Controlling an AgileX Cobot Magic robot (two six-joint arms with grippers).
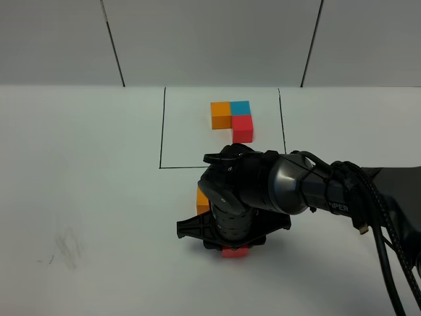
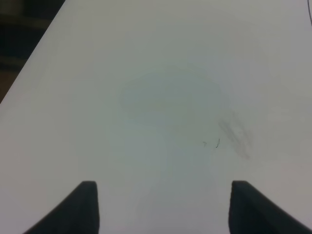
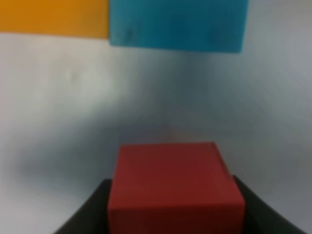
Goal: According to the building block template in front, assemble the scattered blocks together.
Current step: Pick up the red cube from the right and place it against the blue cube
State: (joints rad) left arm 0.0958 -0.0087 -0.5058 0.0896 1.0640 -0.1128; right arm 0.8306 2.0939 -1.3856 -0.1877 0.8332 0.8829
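Note:
The building block template (image 1: 231, 117) is an L of orange, cyan-blue and red cubes inside a black drawn rectangle (image 1: 161, 131) at the back middle. My right gripper (image 1: 231, 245) reaches across the middle, in front of the rectangle, and is shut on the scattered red cube (image 1: 235, 253) (image 3: 174, 187). Its fingers (image 3: 92, 212) press both sides of the cube. The scattered orange cube (image 1: 202, 199) (image 3: 53, 17) and cyan-blue cube (image 3: 176, 23) sit side by side just beyond the red one. The arm hides the blue one in the high view. My left gripper (image 2: 165, 209) is open and empty over bare table.
The white table (image 1: 79, 197) carries faint grey scuff marks (image 1: 66, 250) at the front left, which also show in the left wrist view (image 2: 234, 136). The right arm and its cables (image 1: 368, 204) stretch in from the right edge.

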